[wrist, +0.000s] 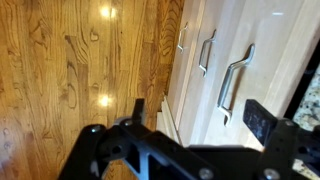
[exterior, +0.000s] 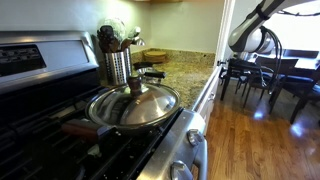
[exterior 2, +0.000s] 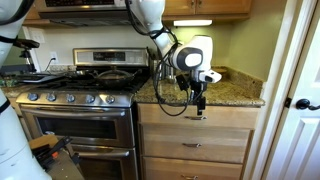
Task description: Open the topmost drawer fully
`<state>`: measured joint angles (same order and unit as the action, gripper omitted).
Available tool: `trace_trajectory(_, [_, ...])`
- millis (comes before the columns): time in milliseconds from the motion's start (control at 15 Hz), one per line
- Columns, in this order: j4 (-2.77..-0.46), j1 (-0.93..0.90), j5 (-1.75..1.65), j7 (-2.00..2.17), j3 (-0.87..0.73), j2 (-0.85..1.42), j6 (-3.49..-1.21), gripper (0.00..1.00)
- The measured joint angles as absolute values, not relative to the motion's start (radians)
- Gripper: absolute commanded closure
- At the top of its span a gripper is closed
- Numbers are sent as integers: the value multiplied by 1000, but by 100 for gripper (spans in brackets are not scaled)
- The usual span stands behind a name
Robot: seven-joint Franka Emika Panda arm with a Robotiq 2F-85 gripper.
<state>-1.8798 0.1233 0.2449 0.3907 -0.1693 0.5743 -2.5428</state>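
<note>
The topmost drawer (exterior 2: 220,119) is a wide, shallow pale-fronted drawer just under the granite counter, to the right of the stove. It sits shut, so its inside is hidden. Its metal bar handle (exterior 2: 197,116) also shows in the wrist view (wrist: 237,80), with the drawer front (wrist: 270,60) around it. My gripper (exterior 2: 198,103) hangs fingers-down in front of the counter edge, just above that handle. In the wrist view my gripper (wrist: 200,115) is open and empty, its two dark fingers spread wide, with the handle's lower end between and beyond them, not touched.
Two lower drawers (exterior 2: 195,146) with handles (wrist: 206,50) sit below. The steel stove (exterior 2: 75,120) stands beside the cabinet, with a lidded pan (exterior: 133,105) on top and a utensil holder (exterior: 118,62) on the counter beside it. Granite counter (exterior 2: 235,92) overhangs. Wood floor (wrist: 70,70) lies below; a door (exterior 2: 300,100) is close by.
</note>
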Motion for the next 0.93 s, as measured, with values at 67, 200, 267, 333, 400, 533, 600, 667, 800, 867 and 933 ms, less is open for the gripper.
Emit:
trace_trajectory(67, [-1872,127,248,389,-168,590,-2560,0])
trace_trajectory(200, [-1852,136,261,378,-159,621,-2585,0])
trace_trajectory(267, [-1838,140,269,375,-156,637,-2593,0])
trace_trajectory(333, [-1825,144,275,373,-152,654,-2596,0])
trace_trajectory(400, [-1809,149,285,370,-146,671,-2597,0])
trace_trajectory(533, [-1780,161,305,363,-131,704,-2597,0])
trace_trajectory(600, [-1764,169,317,358,-120,720,-2597,0])
trace_trajectory(667, [-1749,177,329,353,-108,736,-2597,0])
trace_trajectory(800, [-1718,194,353,338,-84,765,-2597,0])
trace_trajectory(867, [-1702,201,364,331,-73,779,-2597,0])
trace_trajectory(933, [-1688,206,370,327,-65,790,-2597,0])
